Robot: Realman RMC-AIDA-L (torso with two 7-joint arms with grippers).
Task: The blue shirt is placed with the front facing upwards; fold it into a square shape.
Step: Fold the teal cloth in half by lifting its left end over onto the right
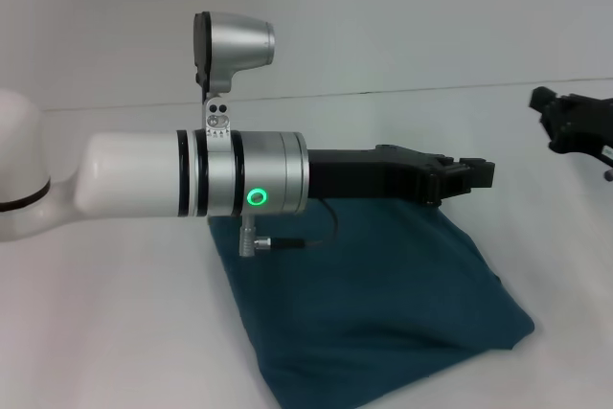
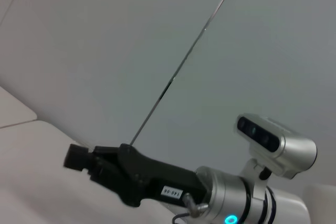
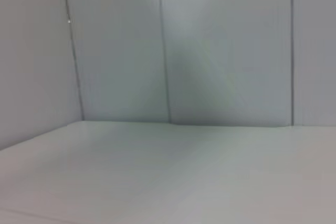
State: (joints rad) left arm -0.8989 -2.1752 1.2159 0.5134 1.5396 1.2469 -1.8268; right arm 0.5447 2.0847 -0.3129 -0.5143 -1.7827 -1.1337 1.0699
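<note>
Lying folded, blue shirt [image 1: 383,304], beneath left fingers [image 1: 474,175]

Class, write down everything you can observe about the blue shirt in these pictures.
The blue shirt is dark teal-blue, soft, cotton-looking cloth, already folded into a compact, roughly four-sided bundle. It lies flat on the white table, near the front edge of the head view, its corners slightly rounded and its surface gently creased. No lettering, neckline or sleeves show. The left arm's gripper reaches across above its far edge; it does not touch the cloth.
</note>
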